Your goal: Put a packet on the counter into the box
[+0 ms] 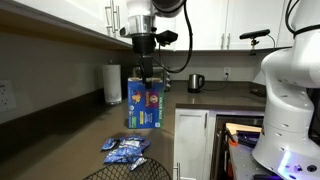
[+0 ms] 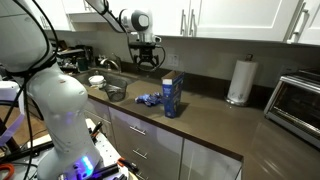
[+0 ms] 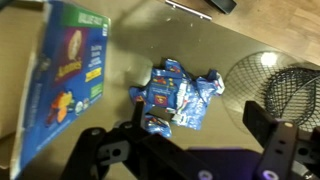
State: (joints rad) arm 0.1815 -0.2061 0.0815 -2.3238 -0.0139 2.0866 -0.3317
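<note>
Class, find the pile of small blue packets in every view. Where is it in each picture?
In an exterior view: pile of packets bottom centre-left, below the box.
In an exterior view: pile of packets mid-frame, just left of the box.
Wrist view: pile of packets at centre, right of the box.
Shared landmark: the tall blue box.

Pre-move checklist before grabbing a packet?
1. Gripper open, empty: ok.
2. Packets visible on the counter: ok, piled.
3. One packet separable from the pile: cannot tell.
4. Box upright beside the pile: ok.
5. Box top open: cannot tell.
6. Gripper at pile height: not ok, it hangs well above.
</note>
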